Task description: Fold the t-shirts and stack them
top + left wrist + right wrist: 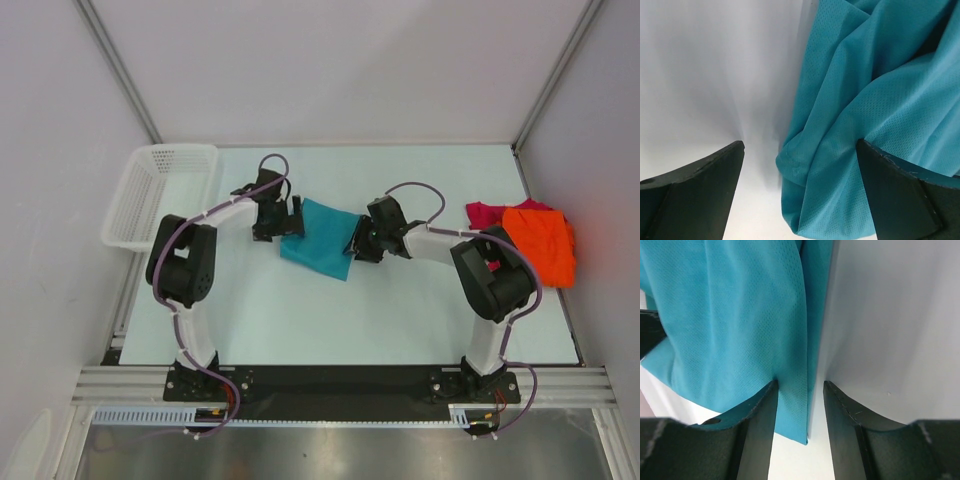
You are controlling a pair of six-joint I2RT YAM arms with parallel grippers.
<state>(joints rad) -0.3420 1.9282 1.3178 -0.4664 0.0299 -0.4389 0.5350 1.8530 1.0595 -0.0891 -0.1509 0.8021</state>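
Observation:
The teal-blue t-shirt [320, 238] lies partly folded in the middle of the white table, between my two grippers. My left gripper [290, 222] is at its left edge. In the left wrist view the gripper [800, 145] is wide open, with a rumpled fold of the shirt [865, 90] between the jaws. My right gripper [358, 243] is at the shirt's right edge. In the right wrist view the gripper [800, 383] is open with a narrow gap, and the shirt's [730, 315] straight folded edge and corner lie between the jaws. The orange t-shirt [540, 245] and magenta-red t-shirt [485, 212] lie bunched at the far right.
A white mesh basket [160, 190] stands at the table's left edge. Grey walls with metal posts enclose the back and sides. The white table top [400, 320] runs to the near rail where the arm bases are bolted.

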